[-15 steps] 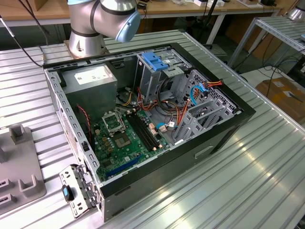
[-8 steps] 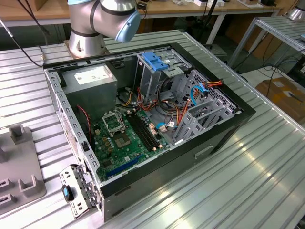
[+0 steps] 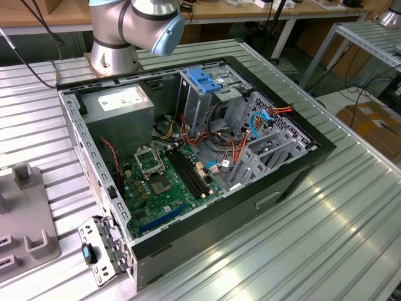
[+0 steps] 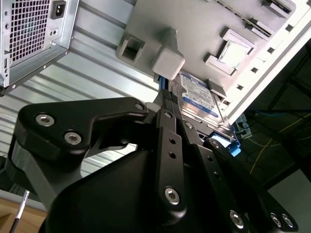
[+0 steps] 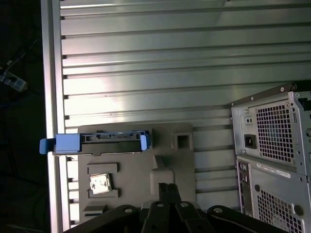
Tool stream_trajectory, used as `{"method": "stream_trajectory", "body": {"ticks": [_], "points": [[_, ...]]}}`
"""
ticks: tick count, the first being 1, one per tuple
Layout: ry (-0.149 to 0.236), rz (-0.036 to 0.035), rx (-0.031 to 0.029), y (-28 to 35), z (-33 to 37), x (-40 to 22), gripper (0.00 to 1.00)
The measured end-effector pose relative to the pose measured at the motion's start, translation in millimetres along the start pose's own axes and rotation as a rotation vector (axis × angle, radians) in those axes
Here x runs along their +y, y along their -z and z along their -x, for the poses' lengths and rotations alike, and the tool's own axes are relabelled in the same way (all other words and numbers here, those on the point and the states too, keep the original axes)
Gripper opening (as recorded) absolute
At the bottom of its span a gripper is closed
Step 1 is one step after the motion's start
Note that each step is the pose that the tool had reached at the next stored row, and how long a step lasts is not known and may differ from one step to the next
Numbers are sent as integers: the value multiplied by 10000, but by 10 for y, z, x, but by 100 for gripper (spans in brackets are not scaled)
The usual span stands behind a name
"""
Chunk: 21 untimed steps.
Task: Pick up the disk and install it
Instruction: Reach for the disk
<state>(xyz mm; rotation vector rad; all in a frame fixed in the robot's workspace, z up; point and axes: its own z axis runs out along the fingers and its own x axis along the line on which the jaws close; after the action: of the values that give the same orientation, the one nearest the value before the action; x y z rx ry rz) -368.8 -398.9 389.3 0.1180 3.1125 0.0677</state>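
The disk [image 5: 99, 143] stands on edge in a slot of a grey fixture plate [image 5: 131, 167], its blue rail frame showing along the top and at both ends. In the second wrist view, the disk [image 4: 197, 94] shows its blue-and-white label just beyond the black fingers. My gripper [image 5: 166, 186] hangs over the plate, a short way from the disk, beside a raised grey block [image 4: 167, 63]. Its fingers sit close together with nothing between them. The open computer case [image 3: 188, 157] lies on the table with a blue bracket [image 3: 203, 79] on top of its drive cage.
The case's rear panel [image 5: 272, 145] with its vent grilles stands close to the fixture plate. A small silver square part [image 5: 100, 183] rests in another pocket of the plate. The ribbed table's edge [image 5: 51, 97] runs just past the disk. A grey power-supply box [image 3: 119, 103] fills one case corner.
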Motion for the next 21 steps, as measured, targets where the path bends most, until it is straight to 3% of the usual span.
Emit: {"method": "stream_trajectory", "body": {"ticks": [11,21], "points": [[0,-11,-2,-14,-81,4,11],[7,-231,-17,-99,-407,184,11]]}}
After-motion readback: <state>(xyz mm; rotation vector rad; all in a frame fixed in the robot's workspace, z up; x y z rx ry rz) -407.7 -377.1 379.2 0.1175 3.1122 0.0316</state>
